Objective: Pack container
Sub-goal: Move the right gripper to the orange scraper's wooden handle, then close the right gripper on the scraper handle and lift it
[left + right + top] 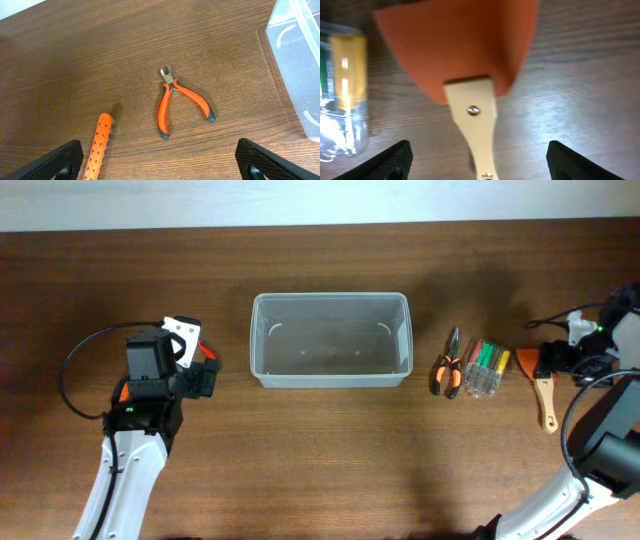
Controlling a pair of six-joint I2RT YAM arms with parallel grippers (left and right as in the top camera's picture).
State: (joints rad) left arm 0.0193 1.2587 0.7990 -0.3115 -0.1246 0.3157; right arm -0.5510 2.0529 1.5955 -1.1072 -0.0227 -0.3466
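Two arms reach in from the near edge of the table [330,470], one on each side of the container [330,378]. The container sits at the middle of the table, long side running left to right, and the wood grain shows through its clear bottom. In the left wrist view one rounded corner [300,65] fills the upper right.

The left arm [125,465] hangs over the table just left of the container. Its jaws are spread wide, one black finger [60,162] at each lower corner of the wrist view, with nothing held between them. Below the camera lie small cutters [172,102] with orange grips, nose pointing away, legs splayed apart. Just to their left lies a notched orange handle [99,147], apart from the cutters.

The right arm [600,455] reaches over the far right of the table. Its jaws also stand wide apart, gripping nothing. Under them lies a scraper [465,55] with an orange blade and a pale wooden handle; the handle runs down between the two fingers [390,162] and touches neither.

Right of the container, from the overhead view, lie orange-gripped pliers [447,375], then just beside them a clear case [487,370] of green, yellow and red pieces, then the scraper [546,400]. The case's edge also shows at the left of the right wrist view [342,95].
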